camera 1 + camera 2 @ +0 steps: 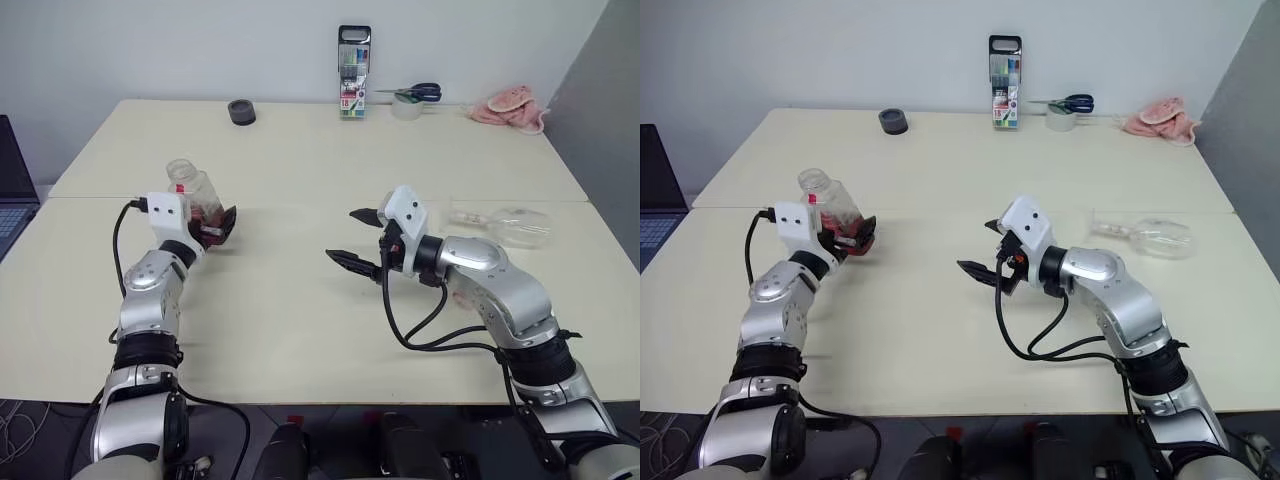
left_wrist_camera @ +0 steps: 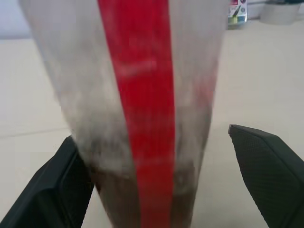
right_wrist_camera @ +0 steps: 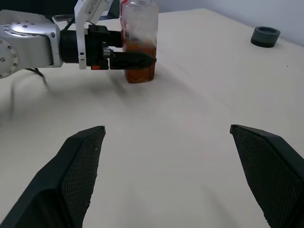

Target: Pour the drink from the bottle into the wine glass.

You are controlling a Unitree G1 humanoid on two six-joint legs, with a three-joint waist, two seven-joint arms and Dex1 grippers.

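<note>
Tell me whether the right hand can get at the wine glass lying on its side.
Probably yes. The glass lies on bare table beside the right arm, with nothing around it. But the right hand, open, points away toward the bottle, so the arm would have to swing back first.

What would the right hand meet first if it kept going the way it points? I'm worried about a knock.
Probably the bottle, standing upright on the table between the fingers of the left hand. The right hand is open and aimed roughly at it across bare tabletop, though depth is hard to judge.
</note>
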